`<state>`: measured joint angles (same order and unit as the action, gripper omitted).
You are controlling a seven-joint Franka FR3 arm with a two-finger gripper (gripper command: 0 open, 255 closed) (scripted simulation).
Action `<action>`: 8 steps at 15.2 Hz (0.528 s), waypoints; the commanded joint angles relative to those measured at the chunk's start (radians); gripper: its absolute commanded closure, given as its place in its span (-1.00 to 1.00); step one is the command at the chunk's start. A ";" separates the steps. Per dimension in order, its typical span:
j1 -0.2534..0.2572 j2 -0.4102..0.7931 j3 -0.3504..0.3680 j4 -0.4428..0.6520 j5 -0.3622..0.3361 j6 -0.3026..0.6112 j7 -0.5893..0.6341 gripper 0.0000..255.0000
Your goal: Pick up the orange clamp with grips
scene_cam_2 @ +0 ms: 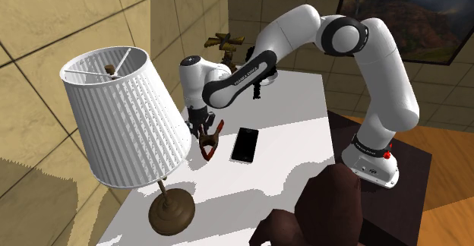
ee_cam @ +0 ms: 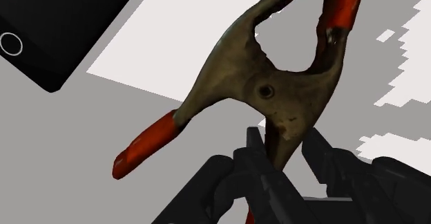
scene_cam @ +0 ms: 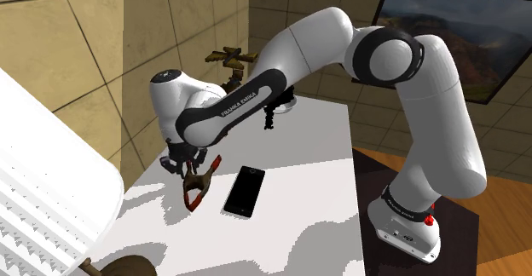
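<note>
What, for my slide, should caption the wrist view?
Hand clasps the clamp, a black phone beside it on the table.

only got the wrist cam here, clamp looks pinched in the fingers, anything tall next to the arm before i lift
Observer: Yes. A lamp with a white pleated shade stands on the white table, at the second exterior view's left of the gripper. The shade's edge is close to the gripper.
Operator: ok and the black phone, i just see a corner of it
Observer: The phone lies flat on the table at the shoulder view's right of the clamp, apart from it.
</note>
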<state>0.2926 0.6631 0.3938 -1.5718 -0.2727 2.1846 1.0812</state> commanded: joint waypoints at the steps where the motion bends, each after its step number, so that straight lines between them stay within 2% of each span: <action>1: -0.001 -0.012 0.004 0.006 0.005 -0.018 -0.002 1.00; 8: -0.008 -0.058 0.018 0.031 0.025 -0.086 -0.013 1.00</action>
<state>0.2822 0.6068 0.4104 -1.5525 -0.2494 2.1116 1.0684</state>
